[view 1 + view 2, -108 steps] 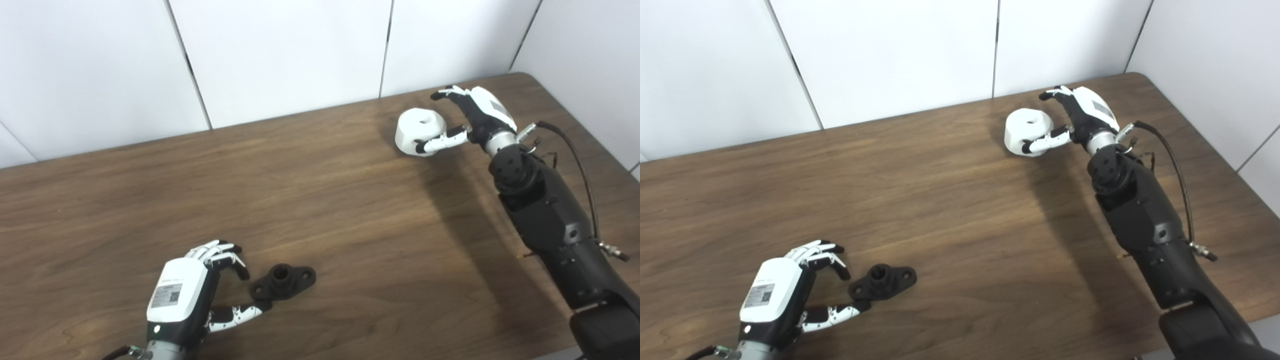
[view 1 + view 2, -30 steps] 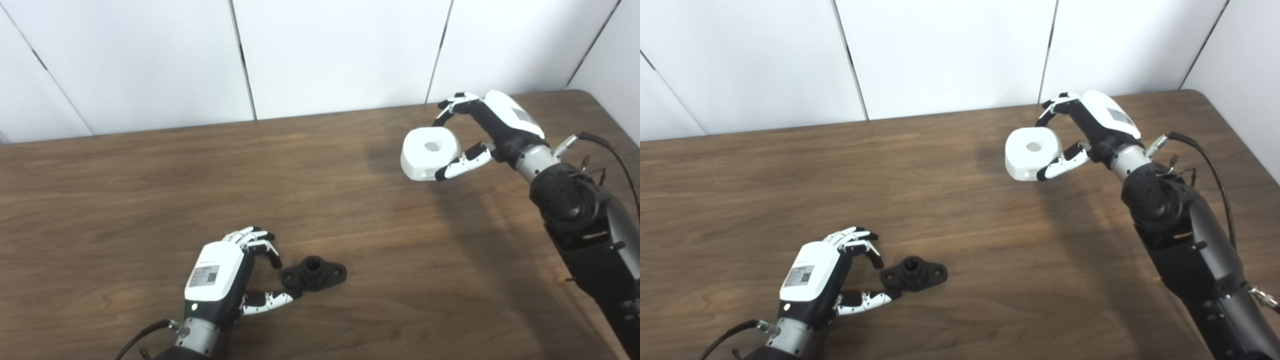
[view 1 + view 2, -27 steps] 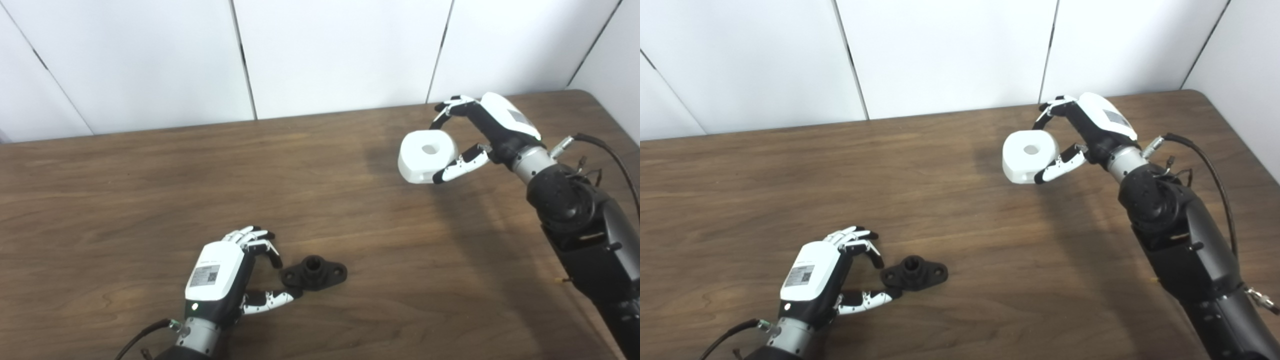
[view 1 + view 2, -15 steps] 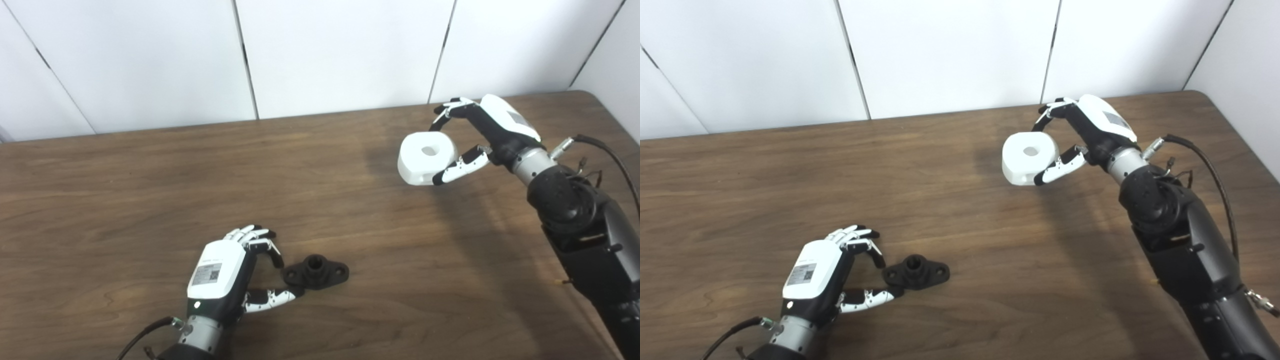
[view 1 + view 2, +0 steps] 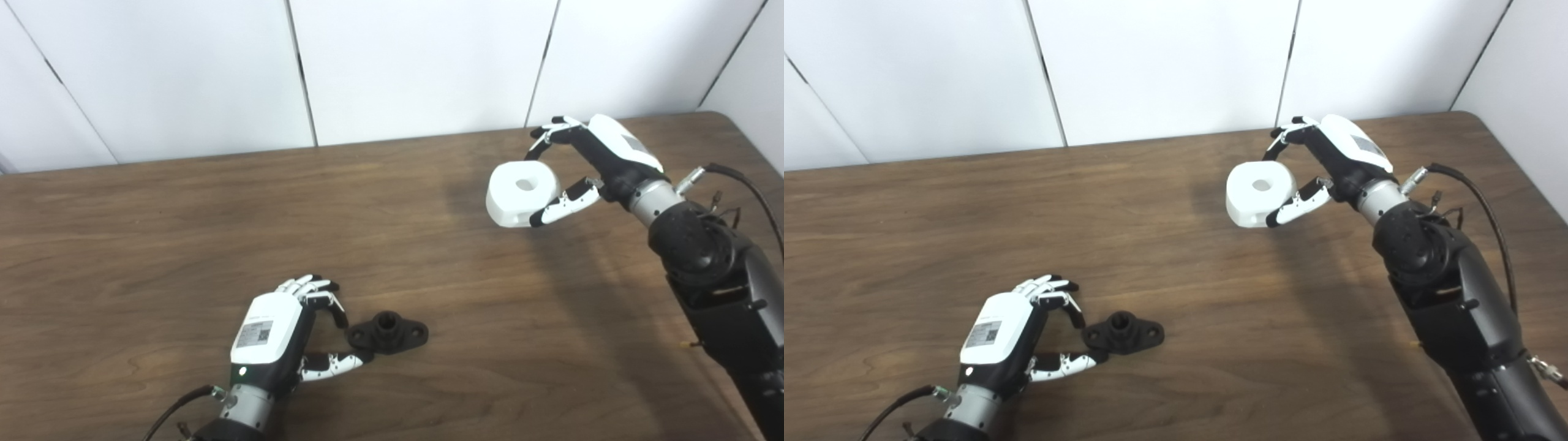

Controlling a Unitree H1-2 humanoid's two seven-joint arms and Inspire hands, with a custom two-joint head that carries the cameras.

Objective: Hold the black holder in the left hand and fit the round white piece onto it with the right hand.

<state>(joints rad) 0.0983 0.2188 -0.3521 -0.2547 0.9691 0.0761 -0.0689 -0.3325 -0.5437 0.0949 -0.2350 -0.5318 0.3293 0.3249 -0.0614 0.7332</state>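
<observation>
Overhead, right hand (image 5: 603,160) fingers around round white piece (image 5: 522,193); left hand (image 5: 275,334) fingers spread beside black holder (image 5: 388,333).

Table (image 5: 184,214) – matt wood grain; white piece (image 5: 522,193) – smooth plastic.

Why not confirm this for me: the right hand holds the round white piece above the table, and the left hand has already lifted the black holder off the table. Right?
One part is wrong. The black holder lies flat on the table; the left hand is beside it with its fingers apart around its near end, not lifting it. The left eye view shows this. The right hand does hold the round white piece above the table.
</observation>
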